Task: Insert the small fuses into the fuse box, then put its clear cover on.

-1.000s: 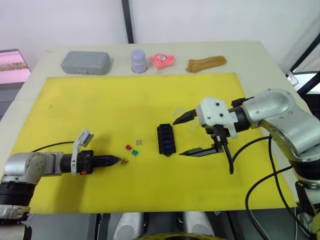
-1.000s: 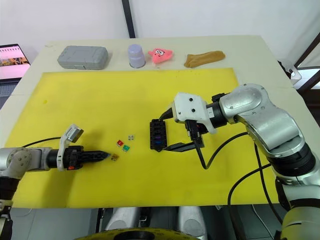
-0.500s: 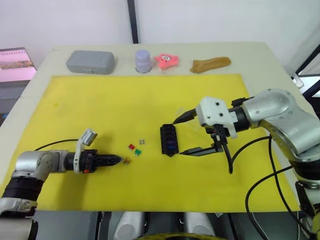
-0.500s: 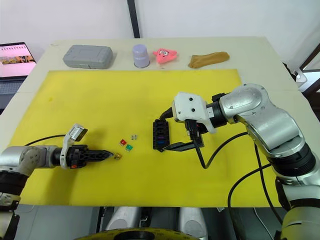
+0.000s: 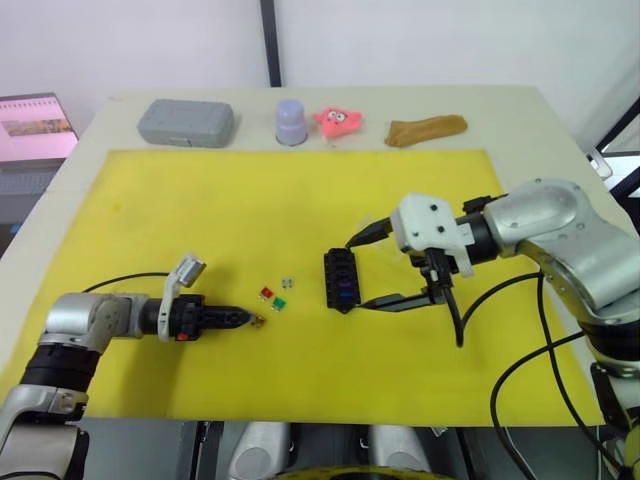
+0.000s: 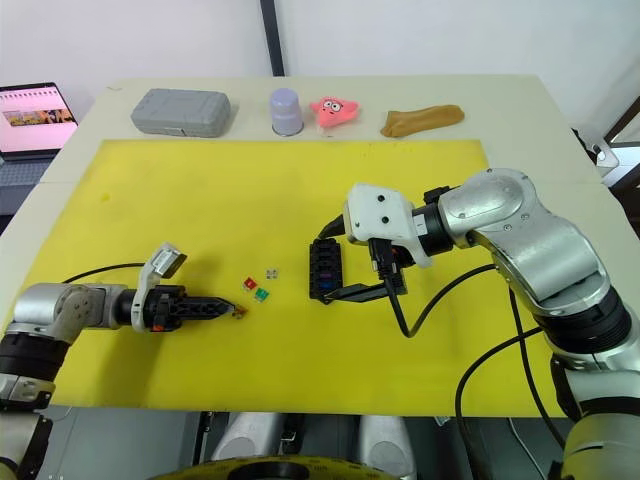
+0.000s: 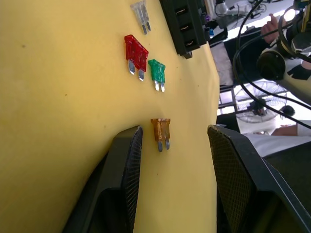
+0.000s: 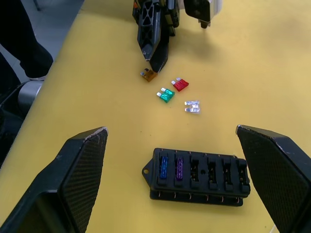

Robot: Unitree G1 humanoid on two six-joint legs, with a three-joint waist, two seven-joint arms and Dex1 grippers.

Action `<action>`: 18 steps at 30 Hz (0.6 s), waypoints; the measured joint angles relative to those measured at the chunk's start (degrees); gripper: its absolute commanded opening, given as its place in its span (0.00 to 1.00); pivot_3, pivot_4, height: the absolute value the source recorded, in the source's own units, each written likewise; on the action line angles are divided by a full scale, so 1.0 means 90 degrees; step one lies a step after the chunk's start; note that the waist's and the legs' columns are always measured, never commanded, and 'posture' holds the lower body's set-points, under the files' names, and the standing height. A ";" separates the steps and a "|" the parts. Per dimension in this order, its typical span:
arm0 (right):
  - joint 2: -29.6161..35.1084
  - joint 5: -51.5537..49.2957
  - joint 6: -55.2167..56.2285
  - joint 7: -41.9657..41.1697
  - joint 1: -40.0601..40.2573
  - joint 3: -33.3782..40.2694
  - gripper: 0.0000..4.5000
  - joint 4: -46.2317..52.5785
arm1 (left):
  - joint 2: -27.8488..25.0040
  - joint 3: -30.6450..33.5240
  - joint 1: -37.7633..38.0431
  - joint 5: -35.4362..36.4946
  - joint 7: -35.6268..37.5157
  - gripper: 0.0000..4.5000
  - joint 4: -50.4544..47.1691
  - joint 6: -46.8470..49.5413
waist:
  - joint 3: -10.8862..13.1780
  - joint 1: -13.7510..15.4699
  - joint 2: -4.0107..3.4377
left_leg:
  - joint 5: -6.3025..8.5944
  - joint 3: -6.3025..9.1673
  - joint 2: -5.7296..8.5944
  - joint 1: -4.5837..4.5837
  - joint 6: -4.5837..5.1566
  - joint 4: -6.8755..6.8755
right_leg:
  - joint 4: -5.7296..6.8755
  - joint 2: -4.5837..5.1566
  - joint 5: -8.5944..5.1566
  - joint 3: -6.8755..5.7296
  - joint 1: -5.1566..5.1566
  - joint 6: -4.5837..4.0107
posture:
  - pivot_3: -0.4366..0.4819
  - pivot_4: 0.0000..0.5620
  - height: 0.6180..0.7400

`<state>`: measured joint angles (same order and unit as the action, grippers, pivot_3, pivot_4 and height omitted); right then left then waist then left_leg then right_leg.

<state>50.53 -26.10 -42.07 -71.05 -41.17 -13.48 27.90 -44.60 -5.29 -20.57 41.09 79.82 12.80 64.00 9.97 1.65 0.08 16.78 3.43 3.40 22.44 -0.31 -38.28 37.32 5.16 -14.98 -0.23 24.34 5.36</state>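
Observation:
The black fuse box (image 8: 197,177) lies on the yellow mat (image 5: 200,200) with a blue and a purple fuse in its end slots. My right gripper (image 5: 356,273) is open wide, one finger on each side of the box and not touching it. To its left lie loose small fuses: red (image 5: 265,294), green (image 5: 279,303), clear grey (image 5: 288,283) and amber (image 7: 161,130). My left gripper (image 7: 175,128) is open low over the mat, its tips flanking the amber fuse without gripping it. A faint transparent outline (image 5: 372,222) just beyond the right gripper looks like the clear cover.
Along the table's far edge stand a grey case (image 5: 186,121), a lavender cup (image 5: 291,122), a pink toy (image 5: 338,120) and a brown floppy object (image 5: 426,129). A screen (image 5: 35,120) sits off the table's left. Black cables hang from the right arm.
The whole picture has shifted slightly. The right gripper has crept a little closer over the fuse box. The left gripper stays at the amber fuse.

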 measured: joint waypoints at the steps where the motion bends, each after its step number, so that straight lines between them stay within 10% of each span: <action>1: 0.0000 0.0000 -0.0006 0.0005 0.0000 0.0000 1.00 0.0002 | 0.0014 -0.0007 -0.0007 -0.0011 0.0000 0.50 -0.0011 0.0019 | 0.0000 0.0016 0.0000 | 0.0001 0.0000 0.0000 0.0000 0.0001 0.0000 | -0.0001 0.0000 0.0000 0.0000 0.0000 0.0000 | 0.48 0.27 0.93; 10: -0.0003 0.0001 -0.0016 0.0052 0.0000 0.0000 1.00 0.0003 | 0.0049 -0.0068 -0.0029 -0.0139 -0.0023 0.50 -0.0193 0.0019 | 0.0000 0.0063 0.0000 | 0.0004 -0.0002 0.0000 0.0002 0.0006 0.0000 | -0.0009 0.0000 0.0000 0.0000 -0.0001 0.0000 | 0.48 0.27 0.93; 16: -0.0003 0.0003 -0.0016 0.0057 0.0000 -0.0008 1.00 0.0003 | 0.0141 -0.0087 -0.0006 -0.0209 -0.0116 0.01 -0.0314 0.0028 | 0.0000 0.0063 0.0000 | 0.0004 -0.0001 0.0000 0.0002 0.0006 0.0000 | -0.0009 -0.0001 0.0000 0.0000 -0.0001 0.0000 | 0.48 0.27 0.93; 18: -0.0004 0.0003 -0.0015 0.0059 0.0000 -0.0046 1.00 0.0003 | 0.0142 -0.0088 0.0017 -0.0233 -0.0154 0.01 -0.0395 0.0036 | -0.0001 0.0065 -0.0001 | 0.0003 -0.0001 0.0000 0.0001 0.0005 0.0000 | -0.0007 -0.0001 0.0000 0.0000 -0.0001 0.0000 | 0.48 0.27 0.93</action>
<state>50.50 -26.08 -42.20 -70.51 -41.17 -13.89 27.93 -43.32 -6.09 -20.42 39.00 78.44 9.24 64.32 9.96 2.23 0.07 16.81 3.43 3.40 22.45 -0.26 -38.28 37.25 5.15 -14.98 -0.23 24.33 5.36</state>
